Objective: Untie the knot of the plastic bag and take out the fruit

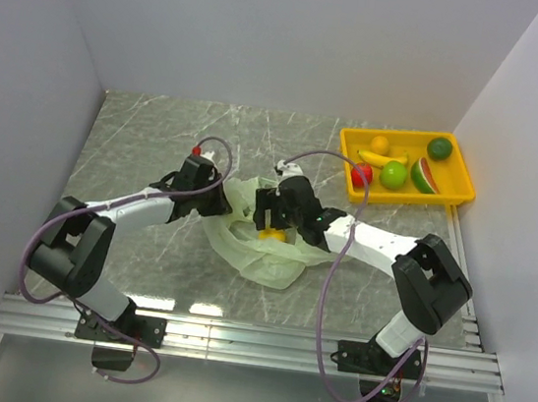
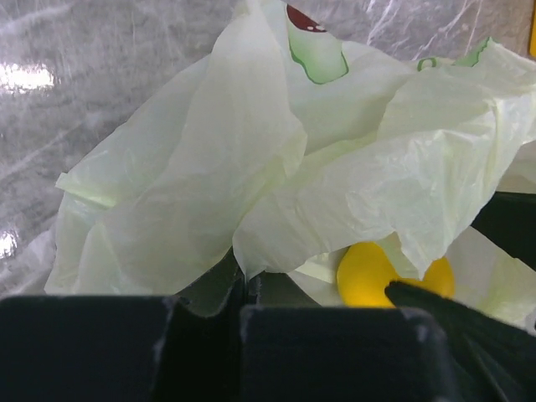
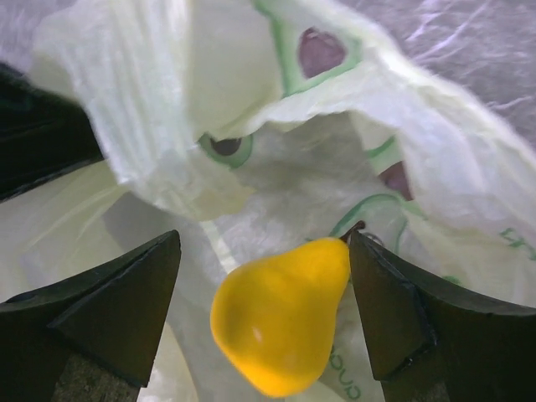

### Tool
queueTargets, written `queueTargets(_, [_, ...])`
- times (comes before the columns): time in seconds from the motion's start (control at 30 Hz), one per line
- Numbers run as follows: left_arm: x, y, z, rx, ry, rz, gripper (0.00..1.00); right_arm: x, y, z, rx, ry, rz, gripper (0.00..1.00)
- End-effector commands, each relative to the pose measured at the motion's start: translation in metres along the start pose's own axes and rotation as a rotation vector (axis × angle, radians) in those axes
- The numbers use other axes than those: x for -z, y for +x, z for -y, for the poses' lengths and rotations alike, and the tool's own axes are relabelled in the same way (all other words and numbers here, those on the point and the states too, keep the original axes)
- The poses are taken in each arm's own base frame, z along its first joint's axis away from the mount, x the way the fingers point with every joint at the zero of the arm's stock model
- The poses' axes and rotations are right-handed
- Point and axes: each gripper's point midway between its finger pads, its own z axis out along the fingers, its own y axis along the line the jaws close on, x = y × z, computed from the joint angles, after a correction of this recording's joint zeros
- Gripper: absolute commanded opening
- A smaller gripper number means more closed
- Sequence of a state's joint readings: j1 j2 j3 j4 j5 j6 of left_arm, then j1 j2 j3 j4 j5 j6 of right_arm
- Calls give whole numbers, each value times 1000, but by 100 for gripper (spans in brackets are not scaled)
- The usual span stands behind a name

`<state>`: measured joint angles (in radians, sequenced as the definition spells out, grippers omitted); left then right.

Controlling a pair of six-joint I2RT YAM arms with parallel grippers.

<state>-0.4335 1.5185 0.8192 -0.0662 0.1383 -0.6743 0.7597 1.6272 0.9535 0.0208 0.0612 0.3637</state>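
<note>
The pale green plastic bag point(image 1: 260, 252) lies crumpled and open mid-table; no knot shows. My left gripper point(image 1: 216, 194) is shut on a fold of the bag's rim point(image 2: 251, 251), pinched between its jaws point(image 2: 244, 289). My right gripper point(image 1: 271, 219) reaches into the bag, open point(image 3: 265, 251), with a yellow pear point(image 3: 280, 322) between its fingers. The right finger touches the pear's stem end; the left finger stands apart from it. The pear also shows in the left wrist view point(image 2: 364, 272). A banana point(image 1: 374, 158), red apple point(image 1: 361, 174), light green apple point(image 1: 392, 175) and watermelon slice point(image 1: 424, 174) lie in the tray.
The yellow tray point(image 1: 459, 191) stands at the back right and also holds a small orange fruit point(image 1: 381, 143) and a dark green round fruit point(image 1: 440, 147). White walls close in the marble table on three sides.
</note>
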Motion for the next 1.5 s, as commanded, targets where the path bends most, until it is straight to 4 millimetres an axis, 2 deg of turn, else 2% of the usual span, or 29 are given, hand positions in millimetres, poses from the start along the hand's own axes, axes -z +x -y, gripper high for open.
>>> queueTargets(0.0, [12, -7, 12, 4, 56, 45, 3, 14, -16, -22, 69, -45, 6, 89])
queueTargets(0.17, [23, 5, 18, 1, 92, 41, 5, 28, 10, -18, 84, 34, -69, 91])
queueTargets(0.3, [24, 25, 16, 6, 109, 23, 7, 26, 41, 2, 18, 124, -126, 93])
queueTargets(0.4, [22, 34, 12, 20, 107, 17, 8, 23, 59, 2, -2, 125, -169, 93])
queueTargets(0.6, [22, 41, 6, 32, 97, 20, 8, 19, 101, 1, 10, 148, -290, 95])
queueTargets(0.67, [23, 42, 7, 38, 102, 20, 8, 18, 108, -1, 16, 154, -301, 93])
queueTargets(0.7, [22, 42, 7, 40, 102, 18, 8, 18, 111, -1, 15, 156, -302, 91])
queueTargets(0.8, [23, 42, 7, 48, 105, 21, 8, 16, 114, 2, 9, 178, -298, 75])
queueTargets(0.87, [25, 41, 8, 49, 111, 27, 8, 15, 115, 4, 14, 191, -291, 56])
queueTargets(0.9, [26, 42, 8, 48, 109, 25, 8, 16, 109, 5, 17, 197, -269, 49])
queueTargets(0.93, [26, 41, 8, 48, 107, 27, 8, 18, 104, 3, 20, 193, -256, 31])
queueTargets(0.97, [28, 37, 9, 47, 105, 39, 8, 20, 98, 2, 26, 190, -244, 24])
queueTargets(1.03, [29, 35, 8, 45, 92, 45, 8, 30, 65, -12, 31, 146, -165, 14])
queueTargets(1.07, [32, 30, 9, 42, 88, 62, 7, 36, 52, -16, 35, 130, -135, 12])
queueTargets(1.1, [33, 25, 7, 40, 70, 81, 7, 47, 23, -27, 43, 92, -63, 11])
queueTargets(1.17, [35, 18, 6, 35, 51, 101, 6, 61, -5, -36, 50, 66, 10, 10])
queueTargets(1.2, [36, 14, 5, 33, 42, 115, 6, 77, -33, -44, 58, 40, 82, 10])
queueTargets(1.3, [44, 1, 8, 9, 32, 155, 4, 108, -85, -44, 57, 41, 221, 10])
queueTargets(1.37, [51, -11, 12, -14, 29, 186, 3, 123, -108, -40, 51, 38, 287, 10])
queueTargets(1.4, [53, -14, 13, -23, 27, 195, 3, 137, -124, -39, 38, 20, 330, 10])
queueTargets(1.47, [61, -23, 19, -62, 42, 220, 2, 149, -146, -19, 5, 54, 388, 10])
